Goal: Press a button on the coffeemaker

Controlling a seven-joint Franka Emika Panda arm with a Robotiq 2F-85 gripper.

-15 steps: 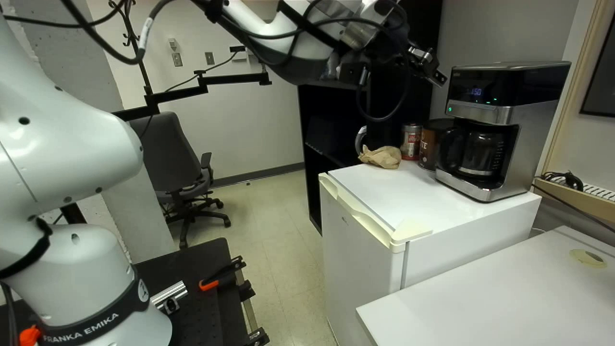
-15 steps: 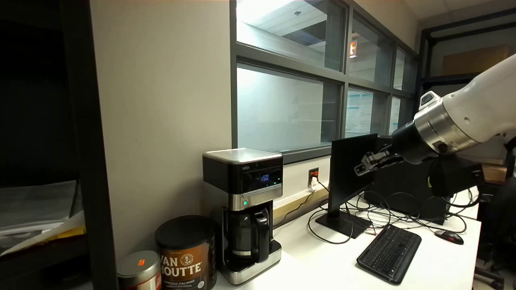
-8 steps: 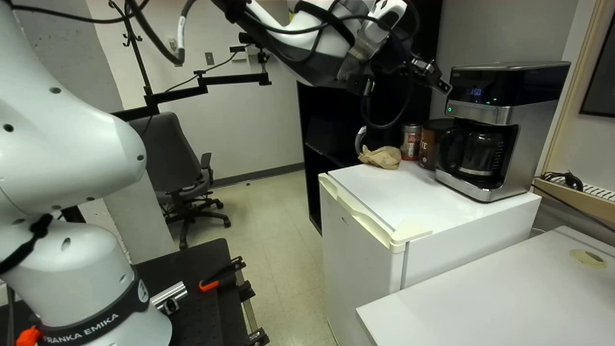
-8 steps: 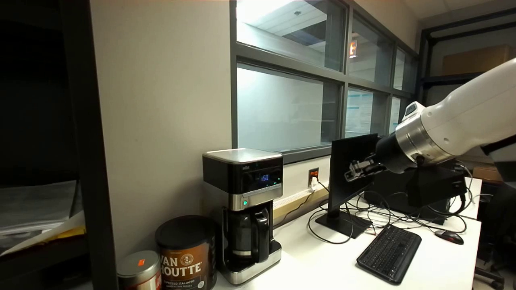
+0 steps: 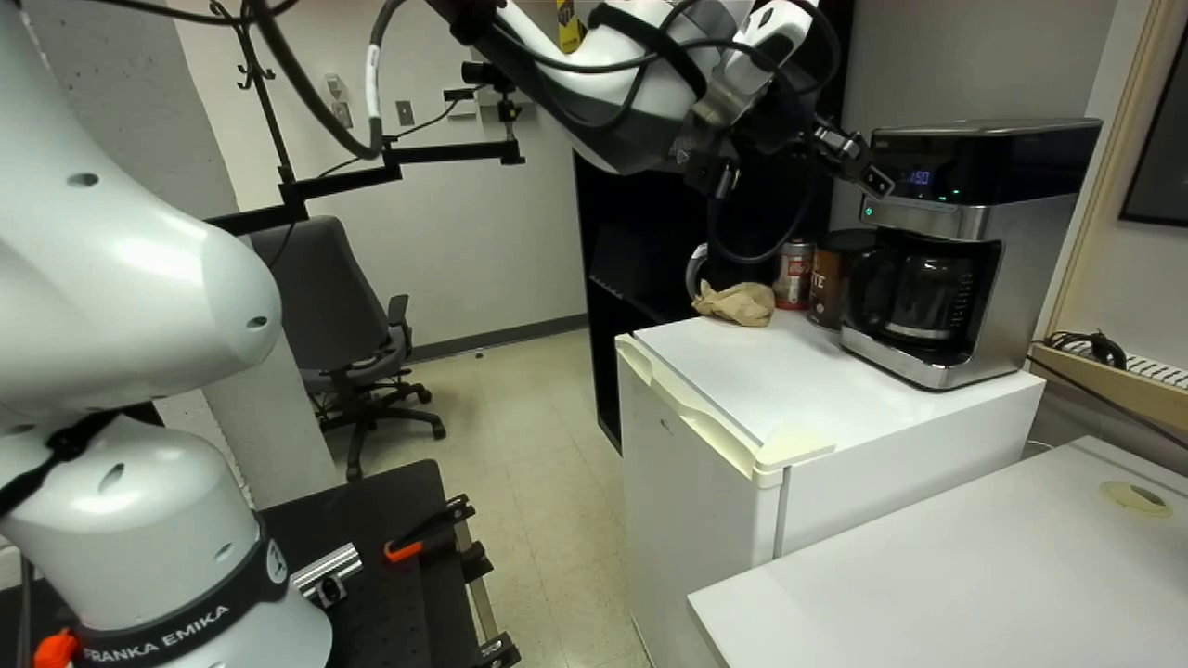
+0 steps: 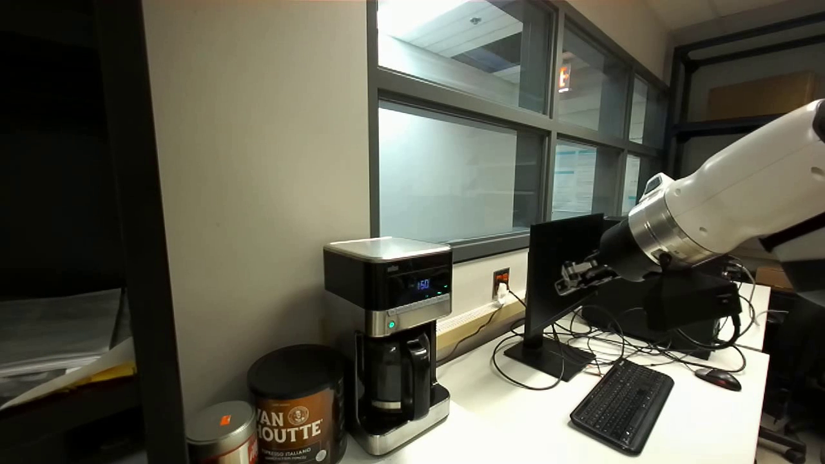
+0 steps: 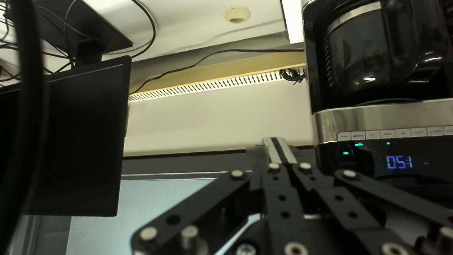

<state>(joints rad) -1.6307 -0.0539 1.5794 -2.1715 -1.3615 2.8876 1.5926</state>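
Found coffeemaker [image 5: 1016, 250] on fridge [image 5: 705, 520], at right in an exterior view, with display [image 6: 423, 284] lit; found gripper [image 7: 279, 150] pressed together, pinching nothing, apart from buttons [image 7: 402, 133], left of them in wrist view; judged task unfinished, at positioning stage, with lining up and pressing left to do.
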